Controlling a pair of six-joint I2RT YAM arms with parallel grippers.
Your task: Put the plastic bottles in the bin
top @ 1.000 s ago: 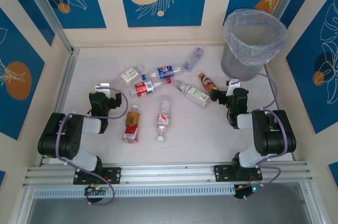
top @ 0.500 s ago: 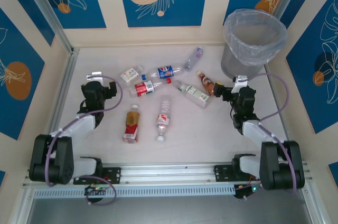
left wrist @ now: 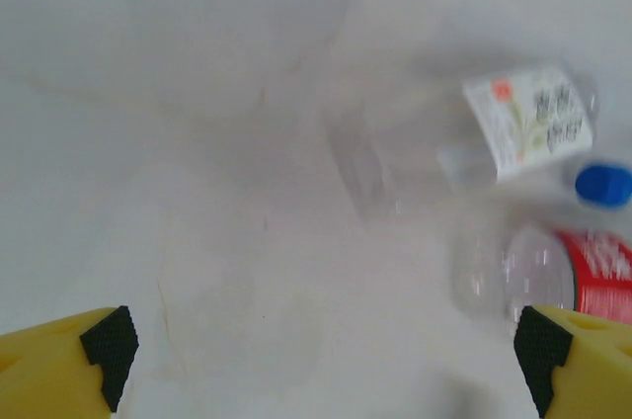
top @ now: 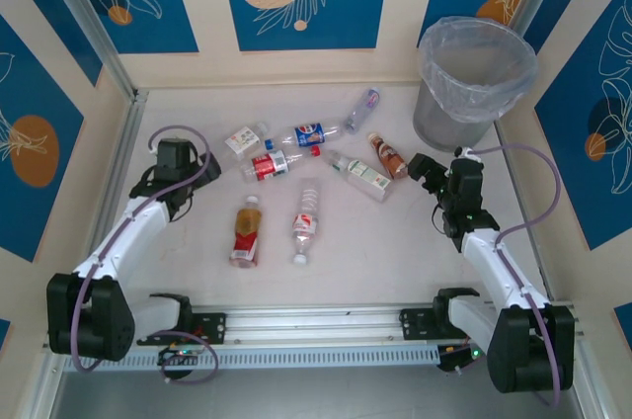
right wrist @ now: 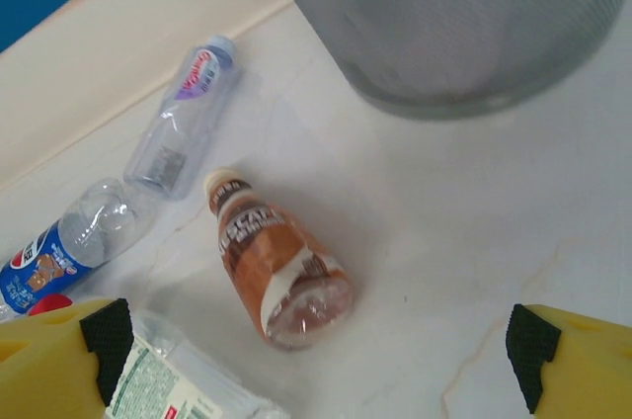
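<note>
The table is bare along its near edge and down the left side by the rail; the plastic bottles crowd the middle, lying close together. The bin blocks the far right corner; a bare strip separates it from the brown bottle.

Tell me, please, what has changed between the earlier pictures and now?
The left gripper rose, hardly moving across the table. The right gripper edged outward toward the bin. Nothing was taken hold of or let go, and both sets of jaws stay open. The plastic bottles and the bin lie where they were.
</note>
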